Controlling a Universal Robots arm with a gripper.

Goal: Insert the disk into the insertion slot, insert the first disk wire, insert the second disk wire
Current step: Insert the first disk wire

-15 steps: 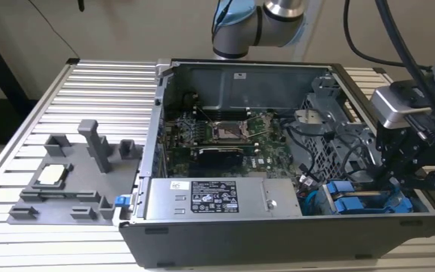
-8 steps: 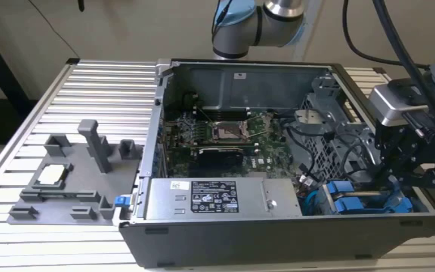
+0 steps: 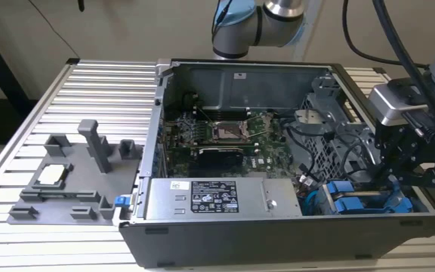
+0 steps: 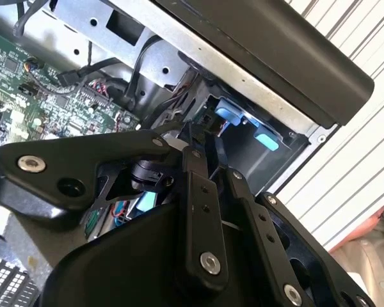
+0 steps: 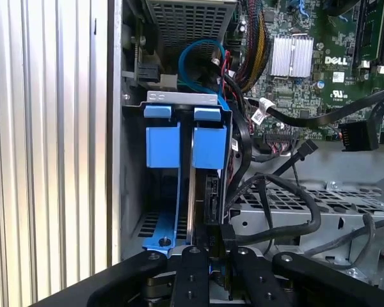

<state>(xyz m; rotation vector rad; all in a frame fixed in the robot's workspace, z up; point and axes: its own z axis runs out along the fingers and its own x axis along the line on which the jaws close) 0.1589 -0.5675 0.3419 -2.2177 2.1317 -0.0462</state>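
The disk sat in its slot already, so I judged this the first-wire step. My gripper was pinched on a black plug at the disk's edge, and seating it wanted a straight push.

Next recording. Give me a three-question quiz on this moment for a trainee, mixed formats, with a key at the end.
1. True or false: the power supply box lies on the table, outside the computer case.
2. In the exterior view, the gripper is nearest to: A) the power supply box; B) the blue carriers; C) the bare table on the exterior view's left.
3. Fill in: in the first wrist view, ___ blue carriers stand side by side in the drive cage.

Key: 1 false; 2 B; 3 two.
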